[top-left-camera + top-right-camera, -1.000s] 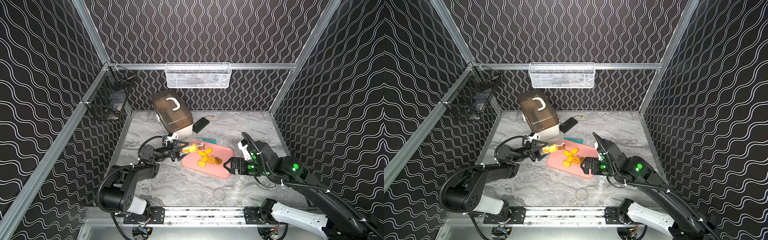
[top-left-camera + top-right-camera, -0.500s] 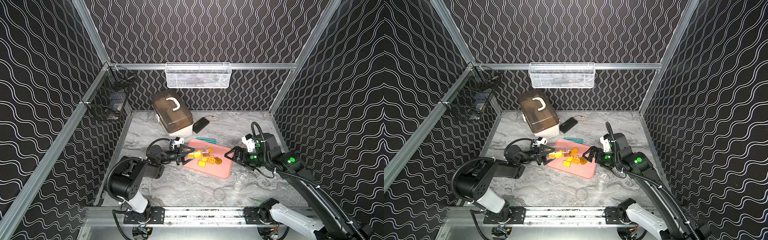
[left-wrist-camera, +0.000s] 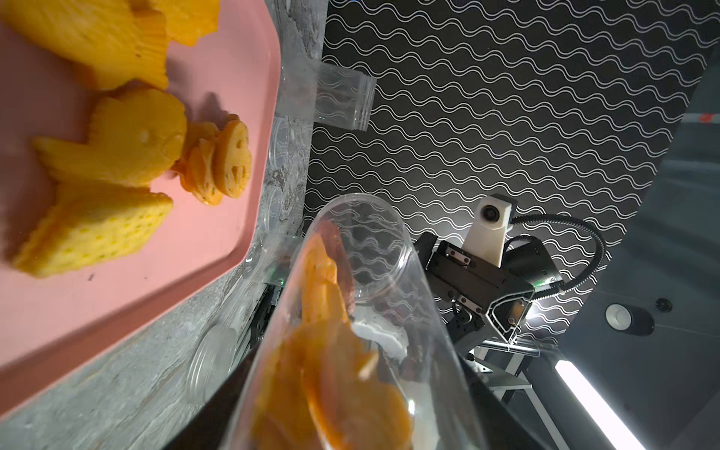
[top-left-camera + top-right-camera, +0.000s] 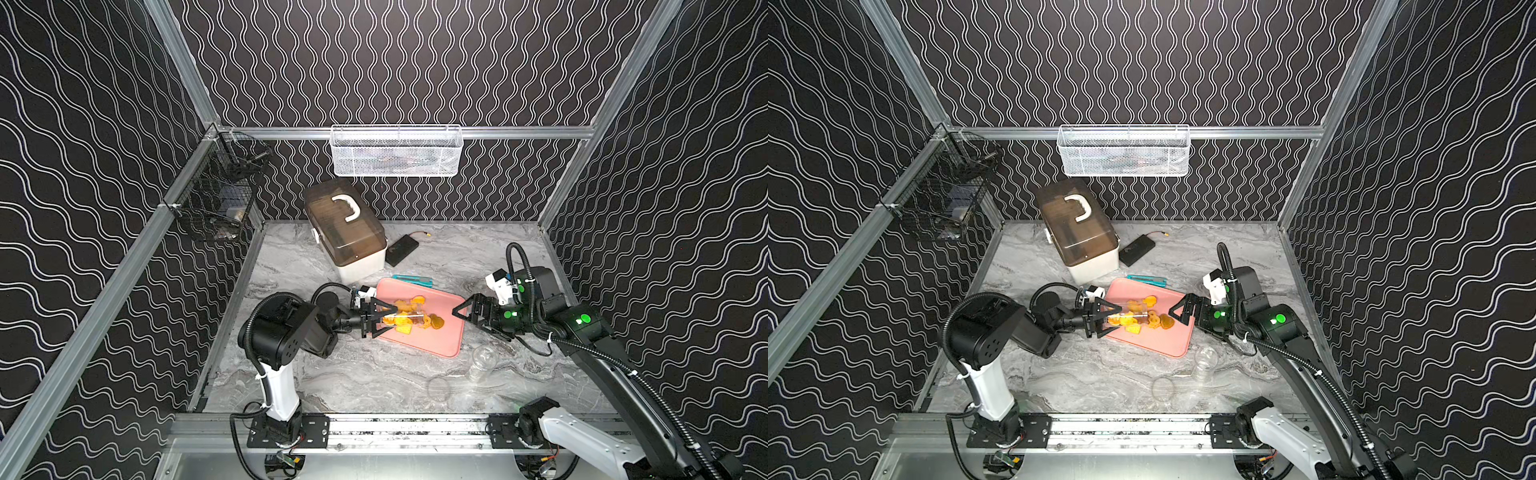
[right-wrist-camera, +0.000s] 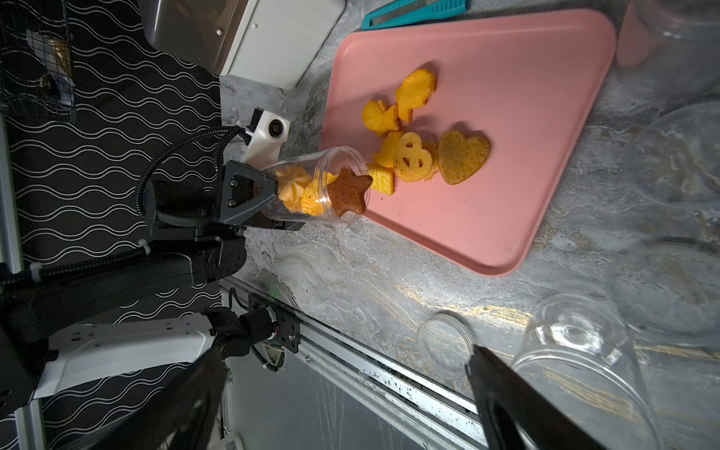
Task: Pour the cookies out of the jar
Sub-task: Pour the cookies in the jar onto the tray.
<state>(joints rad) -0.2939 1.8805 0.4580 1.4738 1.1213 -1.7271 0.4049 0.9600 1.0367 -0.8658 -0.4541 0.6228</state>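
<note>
Cookies [image 4: 436, 321] lie partly on the pink tray [image 4: 440, 349] and partly inside the clear jar [image 4: 415, 311]. In both top views the left pincer [image 4: 385, 320] pinches the jar on its side over the tray's left part. The right pincer [image 4: 466, 316] hangs spread at the tray's right edge, holding nothing and facing the jar's mouth. An empty jar [image 4: 482, 361] and a lid [image 4: 439, 388] lie on the desk [image 4: 353, 374] near the front rail. A brown-lidded box [image 4: 345, 232], a black slab [image 4: 401, 249] and a teal strip [image 4: 413, 279] sit behind the tray.

In the left wrist view the held jar fills the foreground with orange pieces inside, and yellow pieces rest on the tray beside it.

In the right wrist view a brown star [image 5: 349, 191] sits at the jar's mouth, just beside a yellow square piece [image 5: 463, 156].

A second ago the jar's mouth was at the tray's left edge; it has since moved further over the tray.
</note>
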